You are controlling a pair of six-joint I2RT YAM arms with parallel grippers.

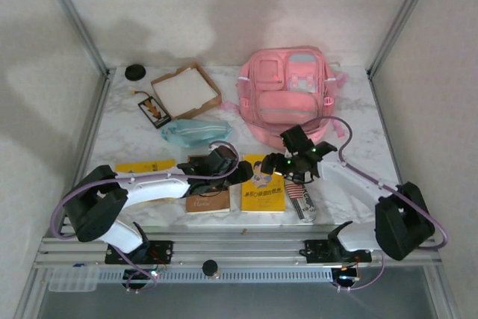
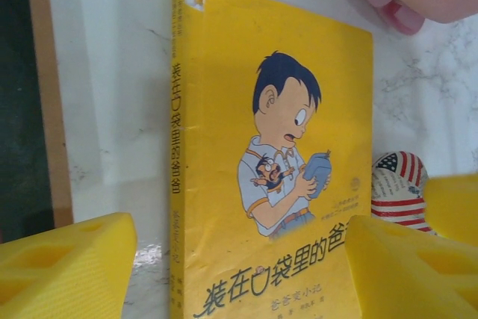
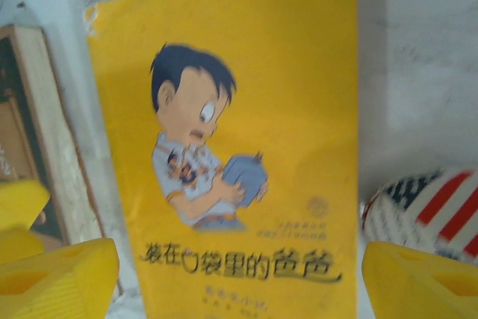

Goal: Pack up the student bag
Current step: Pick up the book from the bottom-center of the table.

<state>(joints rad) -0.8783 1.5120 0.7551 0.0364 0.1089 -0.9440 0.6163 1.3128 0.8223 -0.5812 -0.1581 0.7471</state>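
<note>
The left gripper [image 2: 239,267] and the right gripper [image 3: 239,278] both hang over the yellow book [image 2: 284,147] with jaws spread wide, holding nothing. Just beyond lies the student bag [image 1: 290,91], front pockets up. Left of it, a cardboard box [image 1: 202,106] holds a white sheet [image 1: 184,89].

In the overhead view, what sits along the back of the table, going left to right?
Black round object → cardboard box → pink backpack.

yellow book [image 2: 272,162] cover and spine titled 装在口袋里的爸爸, smaller print illegible
</note>
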